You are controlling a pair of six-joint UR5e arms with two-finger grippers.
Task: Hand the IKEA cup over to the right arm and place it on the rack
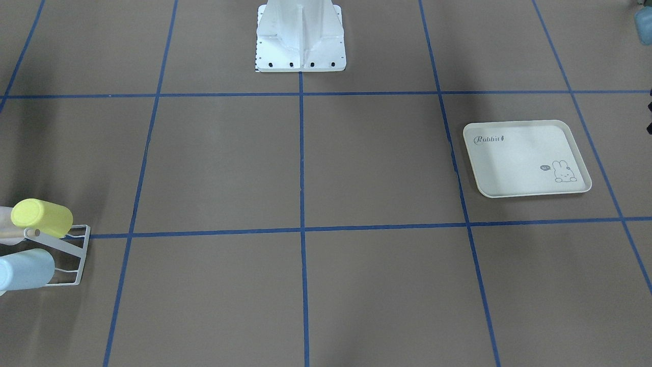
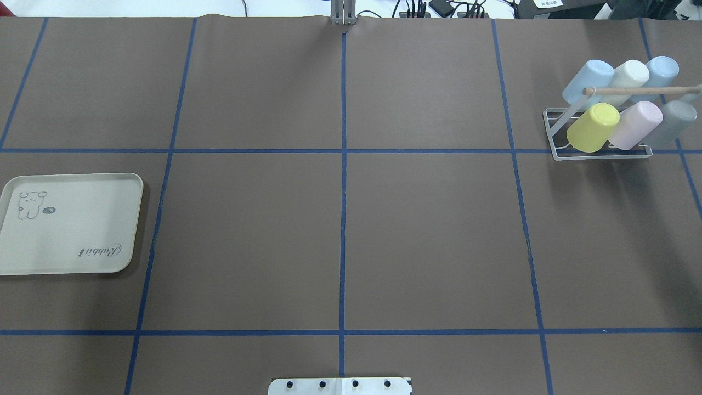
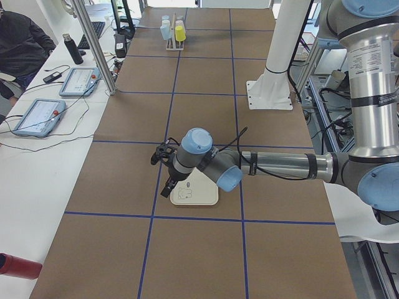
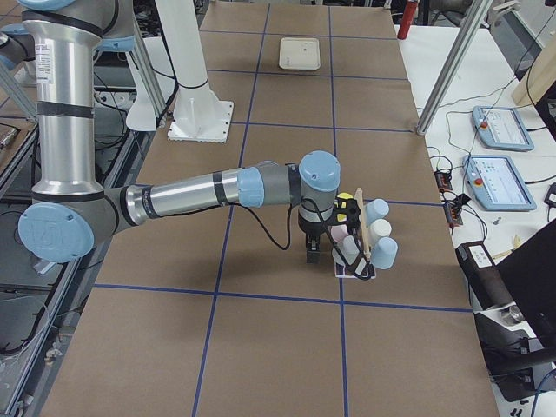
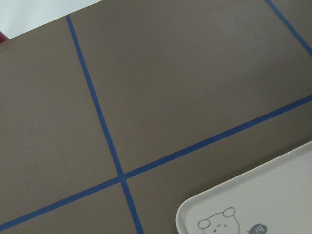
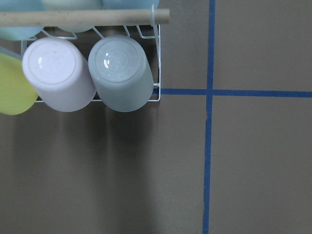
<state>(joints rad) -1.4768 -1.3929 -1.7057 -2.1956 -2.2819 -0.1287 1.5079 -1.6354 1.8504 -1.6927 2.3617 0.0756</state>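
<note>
Overhead exterior shows all six cups (image 2: 593,127) seated on the rack (image 2: 598,157) at 2 o'clock, so placing looks finished. The right gripper (image 4: 311,254) hangs beside the rack, and whether its fingers are spread cannot be told; best to lift straight up, clear of the dowel (image 2: 641,89)
</note>
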